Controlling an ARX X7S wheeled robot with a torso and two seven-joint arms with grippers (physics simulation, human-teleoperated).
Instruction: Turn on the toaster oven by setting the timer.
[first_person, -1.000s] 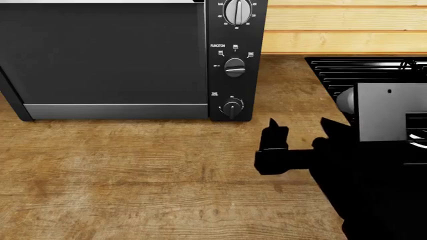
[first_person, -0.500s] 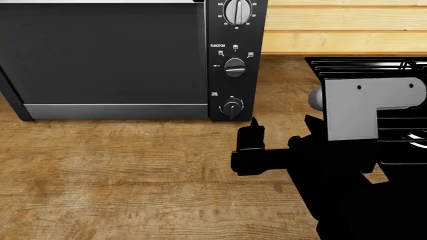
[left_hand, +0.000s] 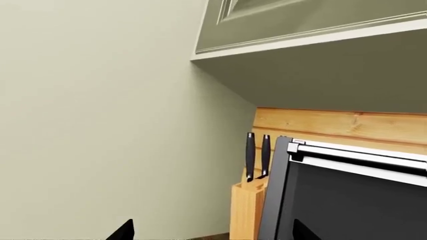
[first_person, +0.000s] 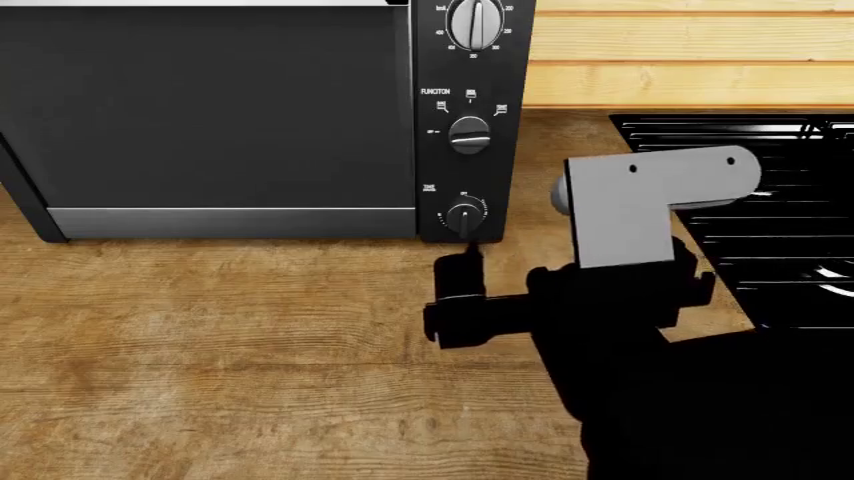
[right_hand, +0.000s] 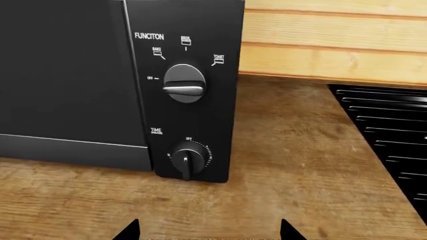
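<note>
Toaster oven: on wooden counter, beside stovetop | right gripper: fingers spread apart, holding nothing, just in front of the oven's control panel | timer: bottom knob of panel, not touched | left gripper: open, empty.

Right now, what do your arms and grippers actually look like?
The right arm is matte black and blocky, with a light grey L-shaped plate bearing two small dark dots. The right gripper is black too. Of the left gripper, only black fingertips show. No cables or markings visible.
</note>
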